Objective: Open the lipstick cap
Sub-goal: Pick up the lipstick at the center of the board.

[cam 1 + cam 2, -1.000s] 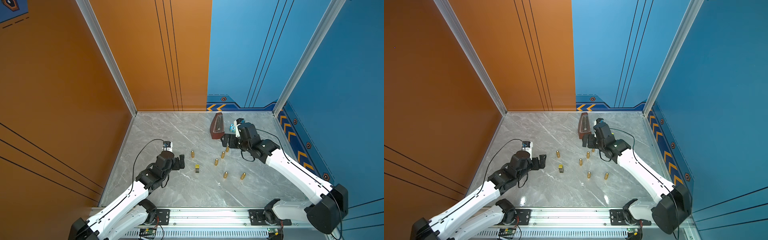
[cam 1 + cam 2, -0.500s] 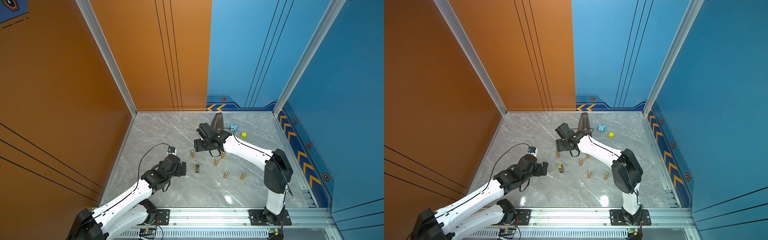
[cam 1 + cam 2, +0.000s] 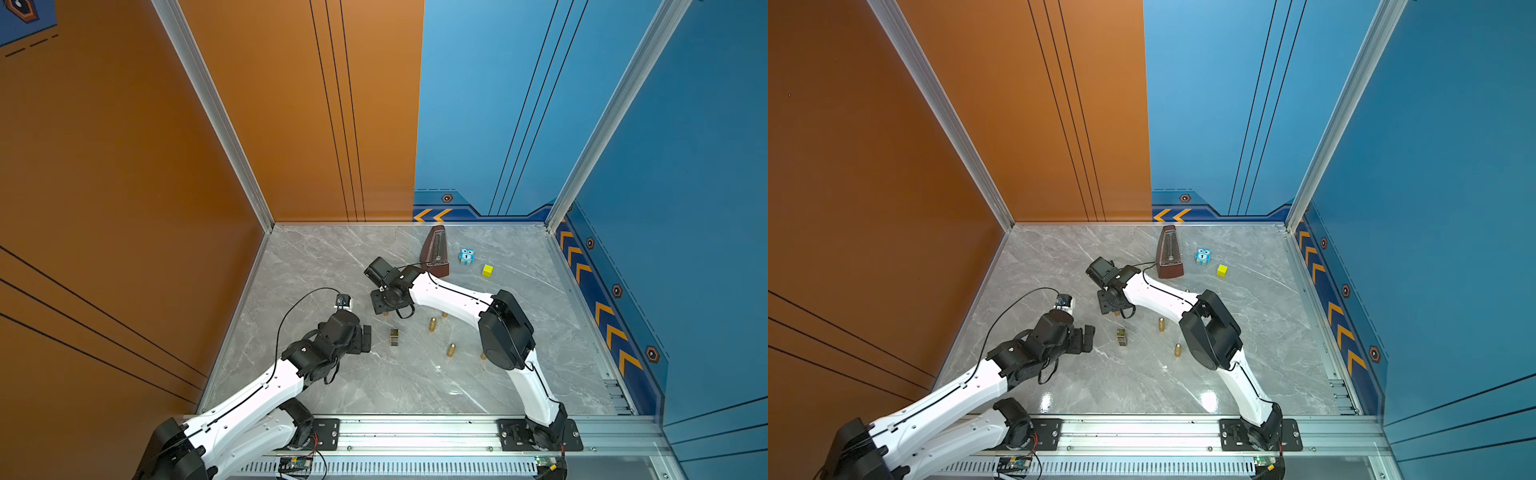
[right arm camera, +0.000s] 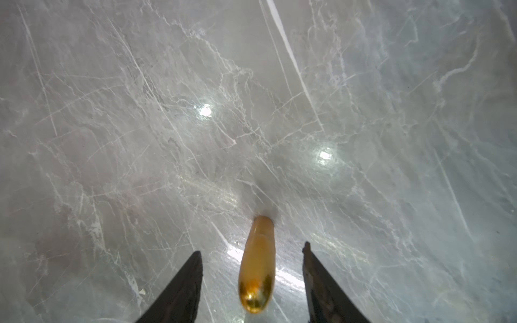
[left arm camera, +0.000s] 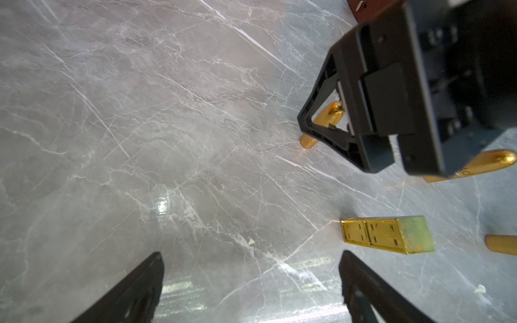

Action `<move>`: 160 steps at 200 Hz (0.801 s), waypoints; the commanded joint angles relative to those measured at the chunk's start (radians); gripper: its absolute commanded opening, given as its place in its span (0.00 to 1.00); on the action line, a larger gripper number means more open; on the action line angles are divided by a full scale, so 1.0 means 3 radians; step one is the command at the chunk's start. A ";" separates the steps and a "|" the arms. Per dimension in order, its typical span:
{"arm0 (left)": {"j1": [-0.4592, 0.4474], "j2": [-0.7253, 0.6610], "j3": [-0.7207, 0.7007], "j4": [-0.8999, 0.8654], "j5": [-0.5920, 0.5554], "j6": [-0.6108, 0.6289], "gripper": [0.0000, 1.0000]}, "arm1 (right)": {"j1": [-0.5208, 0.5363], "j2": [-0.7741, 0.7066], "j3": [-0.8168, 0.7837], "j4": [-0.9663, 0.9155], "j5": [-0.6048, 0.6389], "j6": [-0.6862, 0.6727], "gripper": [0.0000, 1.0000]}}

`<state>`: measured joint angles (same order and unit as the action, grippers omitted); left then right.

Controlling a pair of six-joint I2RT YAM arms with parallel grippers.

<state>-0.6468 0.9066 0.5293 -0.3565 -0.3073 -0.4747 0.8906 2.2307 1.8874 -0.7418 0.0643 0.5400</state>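
Note:
A gold bullet-shaped lipstick stands upright on the marble table, the leftmost of several. My right gripper points down over it, one jaw on each side and a gap on both, so it is open and not touching. In both top views the right gripper covers most of this lipstick. The left wrist view shows the same lipstick between the right fingers. My left gripper is open and empty, just left of a square gold lipstick.
Other gold bullet lipsticks stand right of centre, partly under the right arm. A brown metronome, a blue owl toy and a yellow cube sit at the back. Orange and blue walls enclose the table.
My right arm has swung left from beside the metronome to the leftmost lipstick, and its jaws have narrowed. The left arm has crept toward the square lipstick, still open.

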 commanded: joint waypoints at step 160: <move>0.0060 -0.0069 -0.0047 -0.0034 0.0116 0.0130 0.98 | 0.0027 0.0310 0.0244 -0.0289 0.0104 -0.0030 0.24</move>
<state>-0.6403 0.8993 0.5289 -0.3565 -0.2874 -0.4450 0.8940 2.2993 1.9308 -0.7864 0.0830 0.5396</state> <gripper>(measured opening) 0.985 0.252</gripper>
